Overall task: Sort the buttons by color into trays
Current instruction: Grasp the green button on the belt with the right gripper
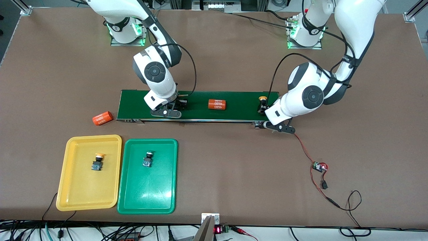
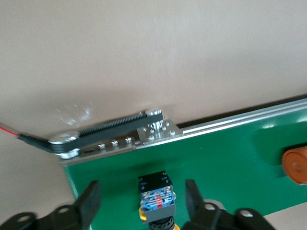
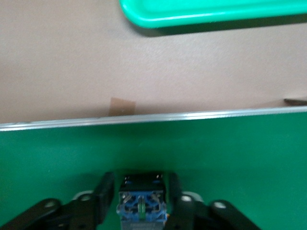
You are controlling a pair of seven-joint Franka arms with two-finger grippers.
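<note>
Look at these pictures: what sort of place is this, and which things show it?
Probably a robotics lab bench: two arms at a brown table, a small conveyor belt, and sorting trays, a yellow tray beside a green tray.

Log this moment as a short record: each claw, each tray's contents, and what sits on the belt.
left claw: open, straddling a yellow button on the belt, at the left arm's end
right claw: closing on a button on the belt, cap colour hidden
yellow tray: one yellow button
green tray: one green button
belt, middle: orange cylinder
table: second orange cylinder, off the belt's right-arm end
</note>
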